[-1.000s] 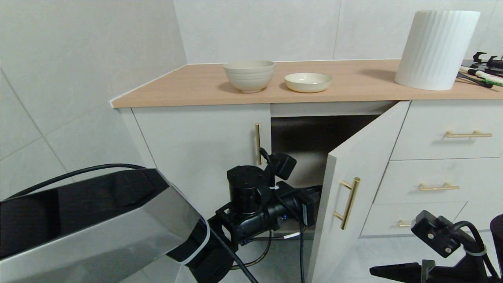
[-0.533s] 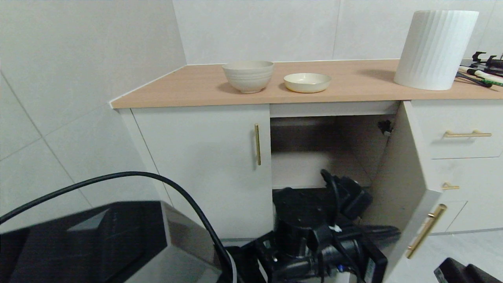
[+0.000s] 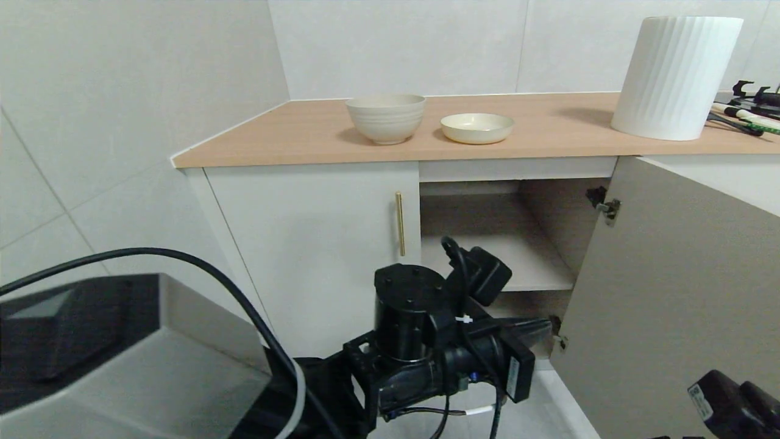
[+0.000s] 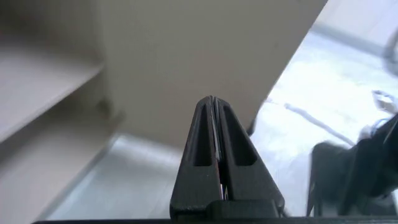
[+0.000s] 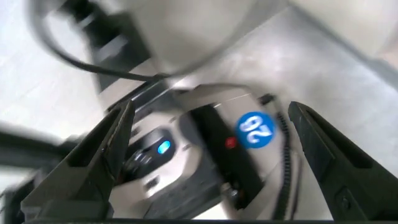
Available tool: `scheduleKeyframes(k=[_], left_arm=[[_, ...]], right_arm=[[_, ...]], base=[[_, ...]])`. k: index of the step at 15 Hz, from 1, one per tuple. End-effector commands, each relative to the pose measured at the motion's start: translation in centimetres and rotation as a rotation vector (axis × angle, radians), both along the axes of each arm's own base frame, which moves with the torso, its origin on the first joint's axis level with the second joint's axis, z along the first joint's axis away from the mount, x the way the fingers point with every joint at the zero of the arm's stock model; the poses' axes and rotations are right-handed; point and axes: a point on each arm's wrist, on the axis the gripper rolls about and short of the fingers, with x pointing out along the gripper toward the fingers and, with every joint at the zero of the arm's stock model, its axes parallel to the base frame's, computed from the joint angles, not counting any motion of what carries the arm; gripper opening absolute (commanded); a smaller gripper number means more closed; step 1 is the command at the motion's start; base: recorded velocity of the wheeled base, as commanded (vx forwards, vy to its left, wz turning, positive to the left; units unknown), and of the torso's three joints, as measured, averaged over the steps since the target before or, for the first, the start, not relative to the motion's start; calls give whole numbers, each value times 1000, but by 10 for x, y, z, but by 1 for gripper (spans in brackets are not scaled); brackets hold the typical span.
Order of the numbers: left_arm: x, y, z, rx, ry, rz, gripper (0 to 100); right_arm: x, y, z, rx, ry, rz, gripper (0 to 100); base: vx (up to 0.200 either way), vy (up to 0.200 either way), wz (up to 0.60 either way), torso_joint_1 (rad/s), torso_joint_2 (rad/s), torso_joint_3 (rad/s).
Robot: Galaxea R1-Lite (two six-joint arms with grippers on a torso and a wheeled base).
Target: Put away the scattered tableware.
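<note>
Head view shows a light wooden countertop surface (image 3: 292, 137) running along a tiled wall, with the task's tableware standing on its left half. A ribbed cream ceramic bowl (image 3: 385, 117) sits upright nearer the front edge than the back. A shallow cream dish (image 3: 477, 127) lies just beside it on the side away from the left corner; the two are close but not touching. Well apart from them, toward the right end of the surface, stands a tall white ribbed cylindrical container (image 3: 676, 76). A few slim utensils (image 3: 746, 116) lie at the right edge. Below the surface, a white cabinet door with a slim gold bar handle (image 3: 400, 223) is shut, and the door next to it (image 3: 670, 292) stands swung wide open, showing its grey inner face. Inside the open compartment a pale shelf (image 3: 493, 262) is visible. The left end effector (image 3: 536, 329) hangs low in front of this compartment, its tips near the lower inner corner of the open door; whether it touches the door cannot be told. In the left wrist view this end effector (image 4: 212, 109) has its two black fingers (image 4: 236, 149) pressed flat together with nothing between them. The right end effector (image 5: 211, 137), seen in the right wrist view, is spread wide with nothing in it, above pale tiled floor (image 5: 348, 56).
</note>
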Motion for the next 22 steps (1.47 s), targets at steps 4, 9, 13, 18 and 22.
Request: scheduleKeyframes(k=[4,9,13,18,22], left_arm=[[-11,100,51,55,39,174,0],[-49,197,82,102,64,383,0],[-70,231,96,107,82,487,0],[-57,241,97,108,91,570,100],[-51,238,91,126,117,568,100]], right_arm=[[24,-6,12,27,-4,-185,100],[64,15,38,40,-75,-311,100],[110,45,45,28,-69,-336,100],[138,51,47,20,-69,-392,100],[138,49,49,24,-78,-405,100]], base=[[0,0,0,0,0,0],[0,0,0,0,0,0],[0,0,0,0,0,0],[0,0,0,0,0,0],[0,0,0,0,0,0]])
